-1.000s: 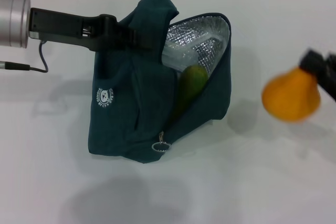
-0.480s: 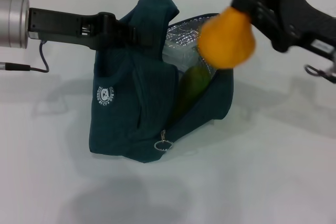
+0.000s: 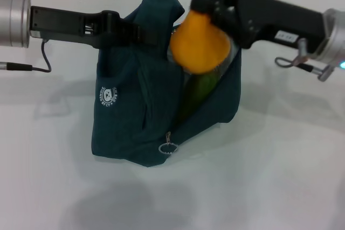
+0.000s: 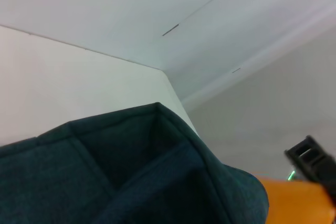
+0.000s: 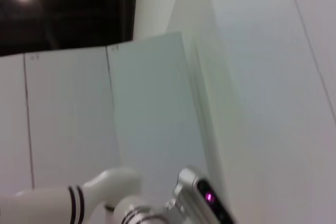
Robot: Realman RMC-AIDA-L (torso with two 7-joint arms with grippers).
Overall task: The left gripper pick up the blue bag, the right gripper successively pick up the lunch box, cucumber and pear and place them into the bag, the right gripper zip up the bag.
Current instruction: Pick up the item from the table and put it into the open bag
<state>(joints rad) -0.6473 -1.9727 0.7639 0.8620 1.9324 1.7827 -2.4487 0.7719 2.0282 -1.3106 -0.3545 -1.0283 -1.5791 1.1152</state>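
In the head view, the blue bag (image 3: 156, 84) stands on the white surface (image 3: 280, 176), nearer its far edge than its near one, mouth open toward the right side. The left tool (image 3: 141, 34) reaches in from the left edge and is pinched on the bag's upper fabric near the top fold, holding that side of the mouth up. A small white round logo (image 3: 108, 97) shows on the bag's near face, and the silver ring zipper pull (image 3: 167, 148) hangs low at the bag's front seam. The right tool (image 3: 207, 5) comes in from the right edge and is clamped on the narrow top of the pear (image 3: 200, 45), which hangs directly over the open mouth of the bag, covering most of the silver lining. Just under the pear, the cucumber (image 3: 200, 90) stands tilted inside the bag, its upper end showing in the opening. The lunch box cannot be made out behind the pear.

In the left wrist view, dark teal folds of the blue bag (image 4: 131, 171) fill the lower part of the picture. Beyond the fabric a strip of the orange pear (image 4: 299, 203) shows, with one black finger of the right tool (image 4: 311, 157) above it.

The right wrist view shows only pale wall panels and a white, rounded piece of equipment (image 5: 136, 203) with a small pink light; none of the task's things appear there.
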